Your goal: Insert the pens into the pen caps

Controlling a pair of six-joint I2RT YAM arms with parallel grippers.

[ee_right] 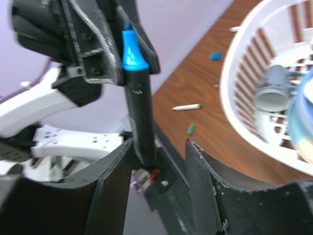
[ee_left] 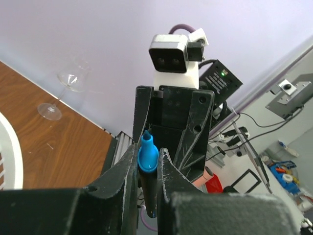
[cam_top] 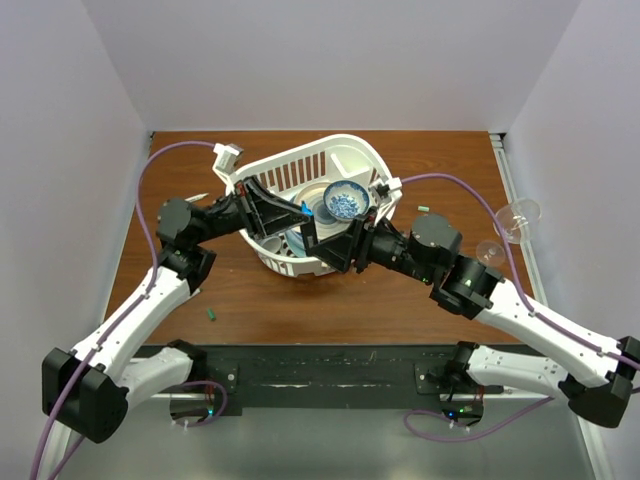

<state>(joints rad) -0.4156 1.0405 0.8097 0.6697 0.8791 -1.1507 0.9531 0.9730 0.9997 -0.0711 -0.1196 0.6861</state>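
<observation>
Above the white basket (cam_top: pixel 262 165), my left gripper (cam_top: pixel 297 212) (ee_left: pixel 147 164) is shut on a black marker (ee_left: pixel 148 183) (ee_right: pixel 139 115), whose bright blue end (ee_left: pixel 146 152) (ee_right: pixel 131 51) (cam_top: pixel 306 207) sticks out past the fingertips. My right gripper (cam_top: pixel 318 238) (ee_right: pixel 159 152) faces it with its jaws open around the marker's black tail. The tail lies against one finger (ee_right: pixel 113 169), and a gap stays to the other finger (ee_right: pixel 205 171). A thin white pen (ee_right: pixel 187 106) (cam_top: pixel 197 197) and a tiny green cap (ee_right: pixel 190 129) (cam_top: pixel 212 314) lie on the table at left. A second green cap (cam_top: pixel 423 208) lies right of the basket.
The basket holds a blue-patterned bowl (cam_top: pixel 345 200) and a grey cup (ee_right: pixel 273 93). One wine glass stands at the table's right edge. A small blue piece (ee_right: pixel 215 55) lies on the table beyond the white pen.
</observation>
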